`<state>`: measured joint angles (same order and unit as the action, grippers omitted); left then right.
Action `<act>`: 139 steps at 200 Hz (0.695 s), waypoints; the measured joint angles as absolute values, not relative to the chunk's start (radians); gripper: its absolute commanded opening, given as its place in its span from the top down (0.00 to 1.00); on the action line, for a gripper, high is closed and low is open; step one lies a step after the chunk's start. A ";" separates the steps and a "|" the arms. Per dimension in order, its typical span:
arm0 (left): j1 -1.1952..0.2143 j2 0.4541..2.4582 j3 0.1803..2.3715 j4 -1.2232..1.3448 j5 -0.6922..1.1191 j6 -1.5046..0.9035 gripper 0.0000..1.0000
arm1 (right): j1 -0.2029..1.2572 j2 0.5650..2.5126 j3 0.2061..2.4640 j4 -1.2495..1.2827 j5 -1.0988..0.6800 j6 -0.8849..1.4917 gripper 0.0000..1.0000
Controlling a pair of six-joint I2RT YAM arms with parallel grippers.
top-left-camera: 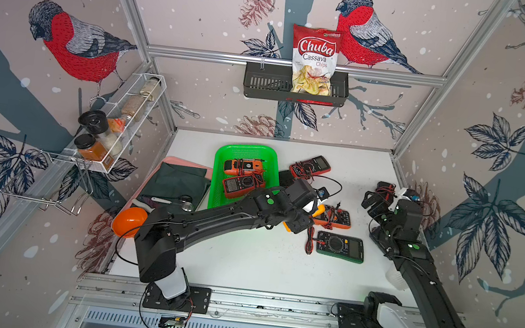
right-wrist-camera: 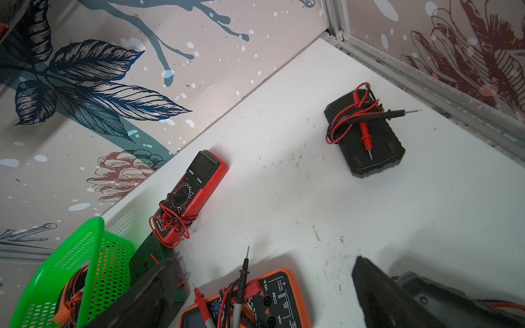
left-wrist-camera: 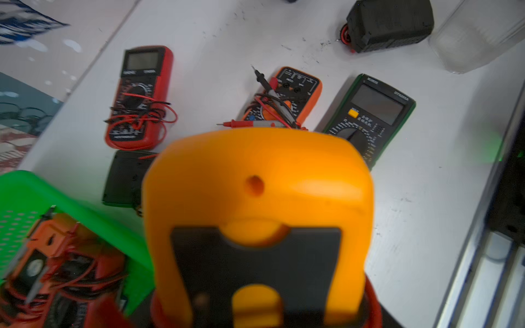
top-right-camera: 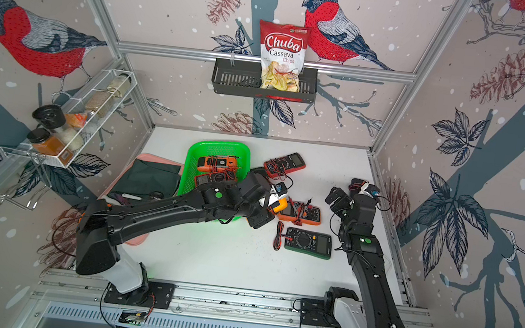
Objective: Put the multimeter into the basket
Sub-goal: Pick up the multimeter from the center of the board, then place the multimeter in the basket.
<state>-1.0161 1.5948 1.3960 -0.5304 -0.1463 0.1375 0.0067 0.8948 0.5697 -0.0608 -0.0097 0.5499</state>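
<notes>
My left gripper (top-left-camera: pixel 303 212) is shut on a yellow multimeter (left-wrist-camera: pixel 255 181), held off the table just to the right of the green basket (top-left-camera: pixel 247 146). In the left wrist view the multimeter's back fills the middle and hides the fingers. Only its yellow end (top-right-camera: pixel 278 204) shows in both top views. Two orange multimeters (top-left-camera: pixel 243 177) with leads lie in the basket (left-wrist-camera: pixel 25 181). My right gripper (right-wrist-camera: pixel 264 259) stands open at the right of the table, holding nothing, to the right of an orange multimeter (right-wrist-camera: pixel 272 301).
Loose meters on the table: red (top-left-camera: pixel 310 166), orange (top-left-camera: pixel 336 217), green (top-left-camera: pixel 341 246), a black one (right-wrist-camera: pixel 366 136) by the right wall, a dark one (left-wrist-camera: pixel 122 179) beside the basket. A pink tray (top-left-camera: pixel 169 160) with cloth and an orange bowl (top-left-camera: pixel 129 221) sit left.
</notes>
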 measured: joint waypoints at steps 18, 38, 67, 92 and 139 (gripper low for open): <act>-0.947 1.557 1.378 -0.527 -0.204 0.165 1.00 | 0.007 0.893 0.570 -0.061 -0.010 0.550 0.00; -0.853 1.523 1.340 -0.528 -0.283 0.196 1.00 | 0.007 0.883 0.570 -0.064 -0.010 0.549 0.00; -0.759 1.500 1.305 -0.542 -0.316 0.282 1.00 | 0.007 0.858 0.561 -0.064 0.002 0.548 0.00; -0.665 1.486 1.271 -0.575 -0.300 0.394 1.00 | 0.007 0.852 0.549 -0.065 0.009 0.545 0.00; -0.535 1.521 1.271 -0.643 -0.094 0.608 1.00 | 0.007 0.856 0.547 -0.064 0.010 0.526 0.00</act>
<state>-0.5354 1.5208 1.2713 -0.6434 -0.0944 0.6083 0.0067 0.8562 0.5472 -0.0635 0.0097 0.5259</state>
